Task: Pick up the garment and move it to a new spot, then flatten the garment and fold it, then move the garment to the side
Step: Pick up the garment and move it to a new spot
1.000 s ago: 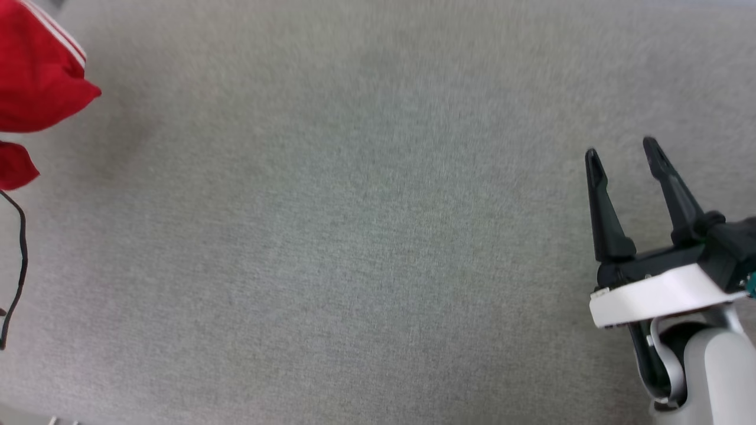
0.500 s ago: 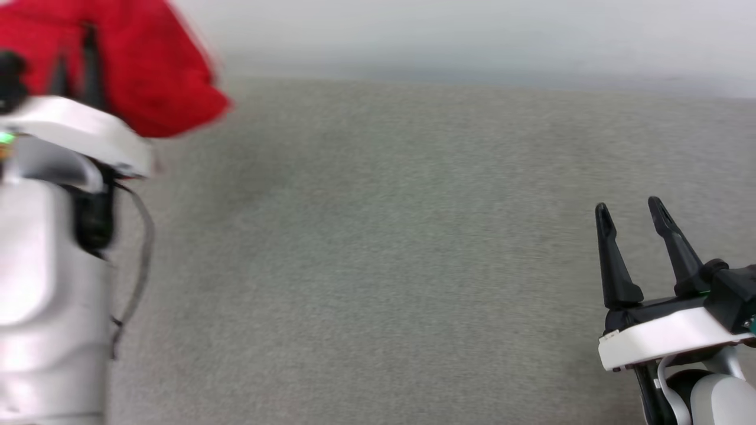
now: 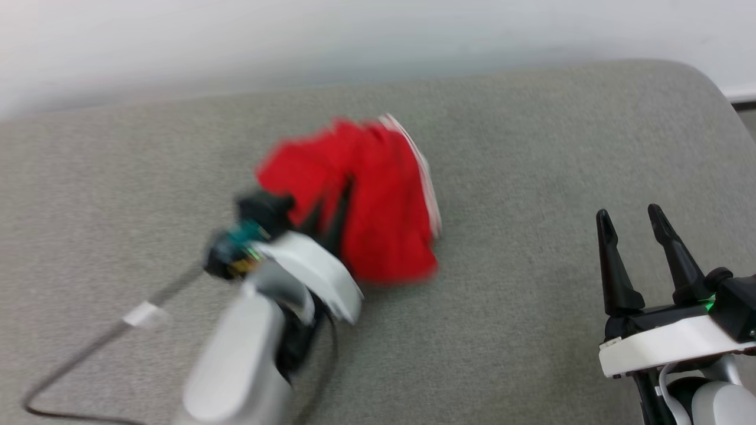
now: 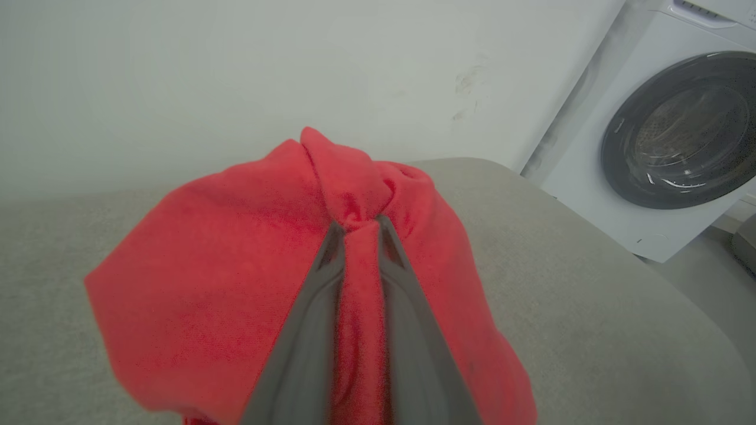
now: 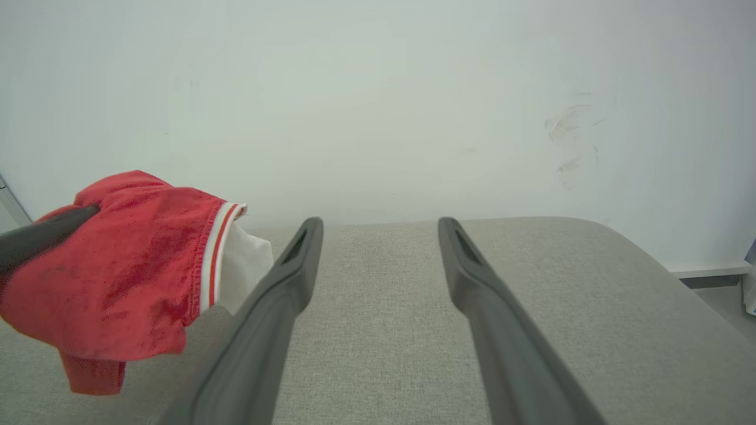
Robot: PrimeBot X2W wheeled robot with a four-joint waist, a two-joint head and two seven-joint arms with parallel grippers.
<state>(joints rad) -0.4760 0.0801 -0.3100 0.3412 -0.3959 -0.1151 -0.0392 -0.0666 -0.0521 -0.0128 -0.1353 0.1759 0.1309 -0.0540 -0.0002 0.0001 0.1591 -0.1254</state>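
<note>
**Left gripper (image 4: pixel 356 224) pinching a bright red garment of thin soft fabric (image 4: pixel 224 283)**

Two long dark grey fingers (image 4: pixel 307 330) stand nearly together, clamped on a gathered fold of the garment. The cloth bunches into a knot-like peak just past the fingertips and drapes to both sides. A pale grey fabric-covered cushion (image 4: pixel 590 307) shows around it. Behind is a plain white wall (image 4: pixel 207 71). At right stands a white front-loading washing machine (image 4: pixel 576 177) with a dark round door (image 4: pixel 679 130).

Light was bright, soft and even, casting only a faint shadow under the garment (image 5: pixel 118 271) on the grey fabric surface (image 3: pixel 502 354). In the head view, motion blur smeared the left tool (image 3: pixel 331 198) and the garment, while the right tool (image 3: pixel 627 211) was sharp. The wrist views bowed lines near their edges, and the washing machine (image 4: pixel 667 136) leaned.
</note>
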